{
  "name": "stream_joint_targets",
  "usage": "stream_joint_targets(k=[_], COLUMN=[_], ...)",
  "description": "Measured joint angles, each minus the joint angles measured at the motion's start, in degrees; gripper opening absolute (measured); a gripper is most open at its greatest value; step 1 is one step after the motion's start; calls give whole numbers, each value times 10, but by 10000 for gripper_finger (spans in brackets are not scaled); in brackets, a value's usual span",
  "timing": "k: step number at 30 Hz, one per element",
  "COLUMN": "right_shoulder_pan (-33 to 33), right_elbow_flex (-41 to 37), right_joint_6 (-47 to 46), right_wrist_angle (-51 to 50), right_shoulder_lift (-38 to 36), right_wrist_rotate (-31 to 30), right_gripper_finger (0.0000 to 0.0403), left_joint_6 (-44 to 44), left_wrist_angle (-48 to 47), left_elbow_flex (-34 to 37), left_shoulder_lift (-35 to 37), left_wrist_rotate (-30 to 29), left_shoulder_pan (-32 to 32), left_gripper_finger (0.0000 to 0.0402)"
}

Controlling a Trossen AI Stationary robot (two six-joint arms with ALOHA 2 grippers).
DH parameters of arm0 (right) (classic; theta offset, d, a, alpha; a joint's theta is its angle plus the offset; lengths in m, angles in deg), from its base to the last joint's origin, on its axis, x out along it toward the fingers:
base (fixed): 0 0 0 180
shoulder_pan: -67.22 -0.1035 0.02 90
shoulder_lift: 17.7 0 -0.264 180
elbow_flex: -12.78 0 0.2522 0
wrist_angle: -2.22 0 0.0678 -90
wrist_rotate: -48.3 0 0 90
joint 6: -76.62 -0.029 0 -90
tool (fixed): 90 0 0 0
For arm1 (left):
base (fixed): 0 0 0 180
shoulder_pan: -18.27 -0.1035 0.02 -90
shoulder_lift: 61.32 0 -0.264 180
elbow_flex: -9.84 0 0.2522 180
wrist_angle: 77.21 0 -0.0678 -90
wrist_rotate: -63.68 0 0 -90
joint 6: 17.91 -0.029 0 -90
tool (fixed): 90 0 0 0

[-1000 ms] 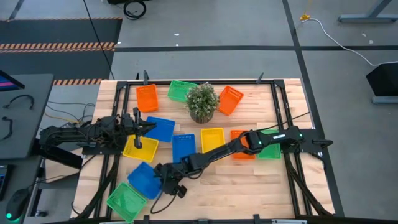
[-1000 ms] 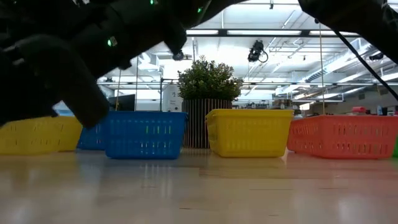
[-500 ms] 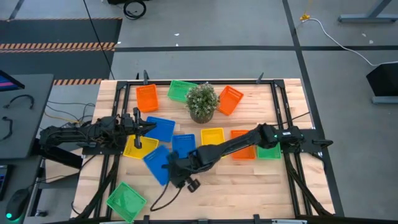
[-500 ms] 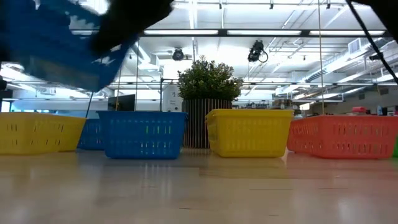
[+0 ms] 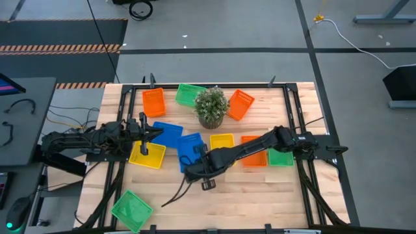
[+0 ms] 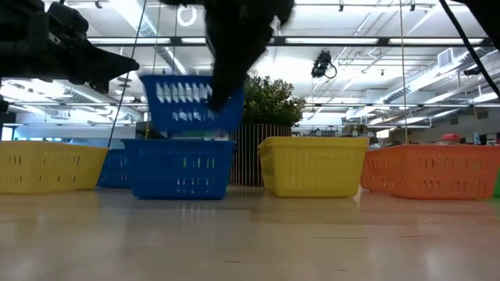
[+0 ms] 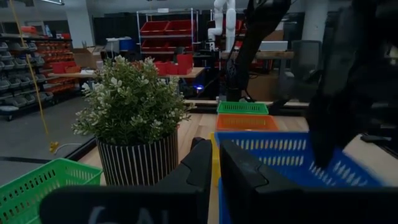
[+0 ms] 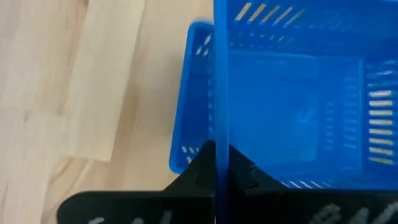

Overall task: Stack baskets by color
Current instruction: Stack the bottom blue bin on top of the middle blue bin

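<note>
Both my arms are dark, nearly black, built of slim jointed segments. My right arm (image 5: 260, 148) carries a small green light near one joint, and a thin black cable trails from its wrist end. My left arm (image 5: 97, 138) has the same matte casing. The left end effector (image 7: 214, 171) has flat, blunt, matte black fingers.

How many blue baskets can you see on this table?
3: one beside the left arm, one on the table in front of the plant, and one held just above it. Others may be hidden.
</note>
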Motion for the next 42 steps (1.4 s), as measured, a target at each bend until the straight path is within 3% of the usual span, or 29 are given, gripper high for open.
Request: stream_joint_targets(k=[25, 42], right_shoulder_pan=[3, 3], right_elbow_flex=[-63, -62], right_joint_6=[-48, -15], right_wrist_angle=[94, 104], right_shoulder_lift=[0, 0], right_wrist_rotate=[36, 33], right_gripper_finger=[24, 90], left_joint_6=[0, 0], left_wrist_angle=[0, 0], left_elbow_flex=[0, 0], left_shoulder_lift=[0, 0], left_wrist_rotate=[0, 0], left_shoulder_pan=[0, 0], left_gripper_finger=[32, 32])
